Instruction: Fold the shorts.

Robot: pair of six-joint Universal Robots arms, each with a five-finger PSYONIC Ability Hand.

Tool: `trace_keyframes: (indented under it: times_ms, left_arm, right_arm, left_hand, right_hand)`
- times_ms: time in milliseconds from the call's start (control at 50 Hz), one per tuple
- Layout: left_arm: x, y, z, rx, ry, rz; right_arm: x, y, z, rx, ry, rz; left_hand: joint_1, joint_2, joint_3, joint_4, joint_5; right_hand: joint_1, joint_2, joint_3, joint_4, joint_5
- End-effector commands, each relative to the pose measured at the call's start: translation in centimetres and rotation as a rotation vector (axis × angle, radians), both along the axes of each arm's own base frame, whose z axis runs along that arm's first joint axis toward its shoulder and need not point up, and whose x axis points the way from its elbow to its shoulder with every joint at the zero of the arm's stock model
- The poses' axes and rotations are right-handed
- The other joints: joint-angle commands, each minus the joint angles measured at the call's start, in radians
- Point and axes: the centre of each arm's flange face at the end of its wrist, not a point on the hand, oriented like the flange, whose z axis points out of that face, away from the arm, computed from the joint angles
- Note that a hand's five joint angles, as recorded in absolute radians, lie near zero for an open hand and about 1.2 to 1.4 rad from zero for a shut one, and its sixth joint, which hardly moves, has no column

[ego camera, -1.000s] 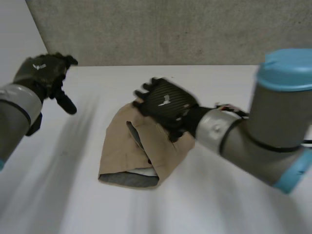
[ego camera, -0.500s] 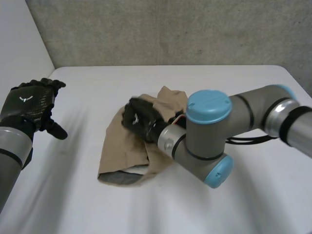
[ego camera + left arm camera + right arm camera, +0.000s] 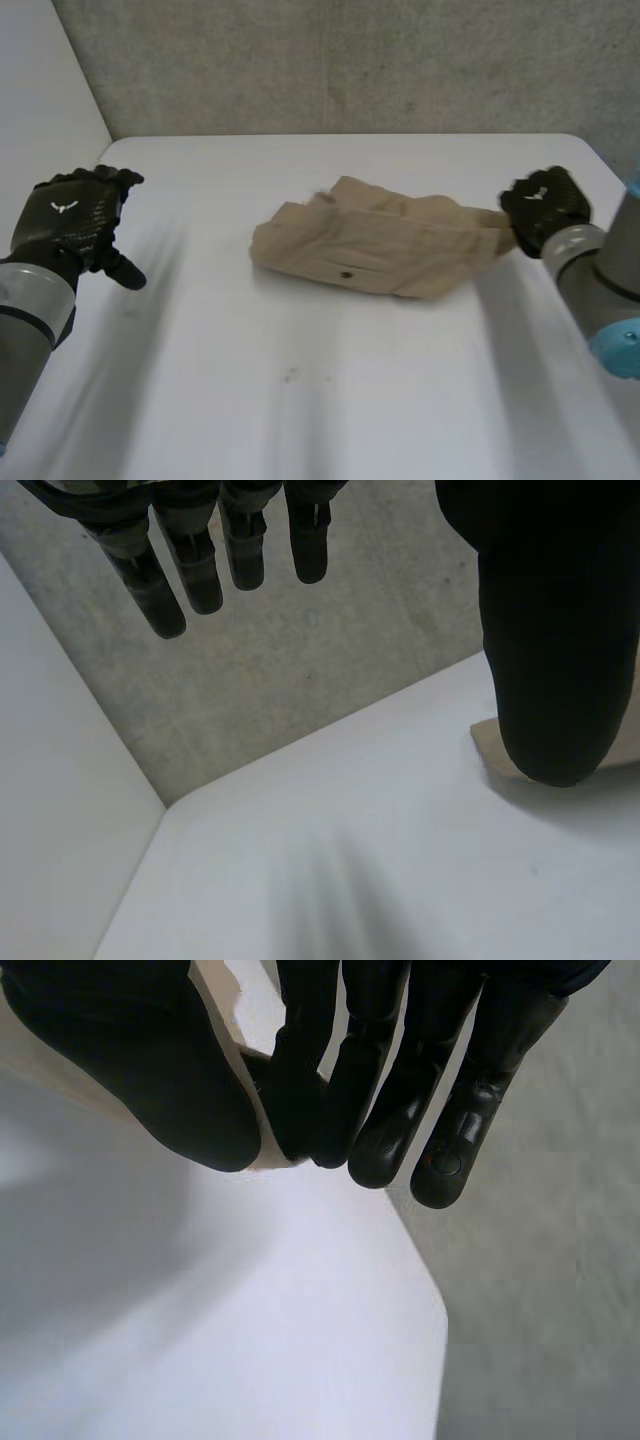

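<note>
The shorts [image 3: 380, 250] lie rumpled, their right part lifted, in the middle of the counter [image 3: 300, 400], long side across. The right robot hand [image 3: 545, 208] is at their right end, thumb and fingers pinching a small bit of the edge. The left robot hand [image 3: 75, 222] hangs well apart near the counter's left side, fingers straight, holding nothing. Risks, as judged: the pinch looks shallow, so the cloth may slip out on a lift. With the far end unheld, a pull may drag the whole garment rather than fold it. Present wrinkles would be folded in.
</note>
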Motion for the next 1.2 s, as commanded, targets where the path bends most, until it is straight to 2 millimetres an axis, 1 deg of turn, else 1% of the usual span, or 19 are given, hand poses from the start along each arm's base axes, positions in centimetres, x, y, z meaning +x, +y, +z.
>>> trace_keyframes:
  times_ms: [20, 60, 80, 100, 160, 200, 260, 300, 320, 380, 440, 500, 540, 620, 680, 800, 880, 1060, 1200]
  left_arm:
    - [-0.9, 0.4, -0.8, 0.025, -0.012, -0.035]
    - [-1.1, 0.4, -0.8, 0.025, -0.012, -0.041]
    - [-1.2, 0.4, -0.9, 0.028, -0.013, -0.044]
    - [-1.4, 0.3, -1.1, 0.035, -0.017, -0.051]
    - [-1.8, 0.2, -1.5, 0.046, -0.02, -0.065]
    - [-2.3, 0.0, -1.8, 0.057, -0.024, -0.078]
    - [-2.9, -0.2, -2.2, 0.068, -0.029, -0.095]
    - [-3.2, -0.4, -2.5, 0.073, -0.032, -0.103]
    - [-3.7, -0.5, -2.8, 0.075, -0.033, -0.115]
    - [-4.3, -0.6, -3.2, 0.074, -0.035, -0.134]
    - [-4.9, -0.9, -3.5, 0.069, -0.034, -0.145]
    - [-5.7, -1.4, -4.2, 0.069, -0.036, -0.156]
    - [-5.9, -1.4, -4.3, 0.07, -0.037, -0.162]
    - [-6.4, -1.1, -4.4, 0.07, -0.037, -0.18]
    - [-6.5, -1.1, -4.5, 0.068, -0.037, -0.182]
    - [-6.5, -1.2, -4.4, 0.065, -0.036, -0.183]
    - [-6.6, -1.2, -4.5, 0.068, -0.037, -0.183]
    - [-6.7, -1.1, -4.6, 0.073, -0.037, -0.189]
    - [-6.8, -0.9, -4.7, 0.074, -0.038, -0.192]
  right_arm:
    - [-4.7, -2.6, -0.8, 0.009, 0.061, -0.139]
    - [-5.1, -2.9, -0.7, 0.004, 0.07, -0.151]
    - [-5.3, -3.1, -0.4, -0.006, 0.074, -0.161]
    - [-5.5, -3.3, -0.3, -0.01, 0.074, -0.17]
    - [-6.3, -3.6, 0.4, -0.03, 0.071, -0.224]
    - [-6.5, -3.7, 0.7, -0.032, 0.065, -0.239]
    - [-6.1, -2.8, 1.2, -0.032, 0.051, -0.225]
    - [-5.7, -1.7, 2.7, -0.056, 0.03, -0.204]
    - [-4.5, 0.4, 4.4, -0.076, -0.002, -0.144]
    - [-2.4, 3.8, 5.9, -0.071, -0.085, -0.025]
    - [-1.1, 5.4, 5.4, -0.014, -0.172, 0.048]
    - [0.1, 8.3, 4.7, 0.121, -0.362, 0.092]
    - [0.8, 9.5, 4.3, 0.181, -0.42, 0.105]
    - [2.5, 13.1, 1.8, 0.385, -0.518, 0.134]
    - [3.0, 14.7, -0.2, 0.477, -0.505, 0.144]
    - [3.3, 16.9, -3.6, 0.609, -0.444, 0.14]
    - [3.3, 17.4, -4.4, 0.623, -0.433, 0.141]
    - [3.4, 16.5, -5.6, 0.546, -0.439, 0.124]
    - [3.4, 16.5, -7.1, 0.542, -0.384, 0.121]
  left_hand:
    - [-0.042, -0.034, -0.046, -0.032, -0.046]
    - [-0.042, -0.034, -0.046, -0.032, -0.046]
    - [-0.042, -0.034, -0.046, -0.032, -0.046]
    - [-0.039, -0.031, -0.043, -0.029, -0.044]
    - [-0.039, -0.031, -0.043, -0.029, -0.043]
    - [-0.039, -0.031, -0.043, -0.029, -0.043]
    - [-0.036, -0.028, -0.04, -0.026, -0.041]
    - [-0.031, -0.023, -0.034, -0.02, -0.035]
    - [-0.028, -0.02, -0.031, -0.017, -0.032]
    - [-0.028, -0.02, -0.031, -0.017, -0.032]
    - [-0.025, -0.017, -0.028, -0.014, -0.029]
    - [-0.022, -0.014, -0.025, -0.011, -0.026]
    - [-0.022, -0.014, -0.025, -0.011, -0.026]
    - [-0.022, -0.014, -0.025, -0.011, -0.026]
    - [-0.019, -0.011, -0.022, -0.009, -0.023]
    - [-0.019, -0.011, -0.022, -0.009, -0.023]
    - [-0.019, -0.011, -0.022, -0.009, -0.023]
    - [-0.019, -0.011, -0.022, -0.009, -0.023]
    - [-0.022, -0.014, -0.025, -0.011, -0.026]
  right_hand:
    - [0.418, 0.214, 0.218, 0.208, 0.251]
    - [0.404, 0.201, 0.204, 0.195, 0.237]
    - [0.113, -0.09, -0.087, -0.096, -0.054]
    - [-0.07, -0.273, -0.27, -0.279, -0.237]
    - [-0.571, -0.775, -0.771, -0.781, -0.738]
    - [-0.804, -1.008, -1.004, -1.014, -0.971]
    - [-0.804, -1.008, -1.004, -1.014, -0.971]
    - [-0.804, -1.008, -1.004, -1.014, -0.971]
    - [-0.804, -1.008, -1.004, -1.014, -0.971]
    - [-0.804, -1.008, -1.004, -1.014, -0.971]
    - [-0.804, -1.008, -1.004, -1.014, -0.971]
    - [-0.804, -1.008, -1.004, -1.014, -0.971]
    - [-0.771, -0.974, -0.971, -0.98, -0.938]
    - [-0.694, -0.898, -0.894, -0.904, -0.861]
    - [-0.609, -0.813, -0.809, -0.819, -0.776]
    - [-0.53, -0.733, -0.73, -0.74, -0.697]
    - [-0.459, -0.663, -0.659, -0.669, -0.626]
    - [-0.318, -0.522, -0.518, -0.528, -0.485]
    - [-0.19, -0.393, -0.39, -0.399, -0.357]
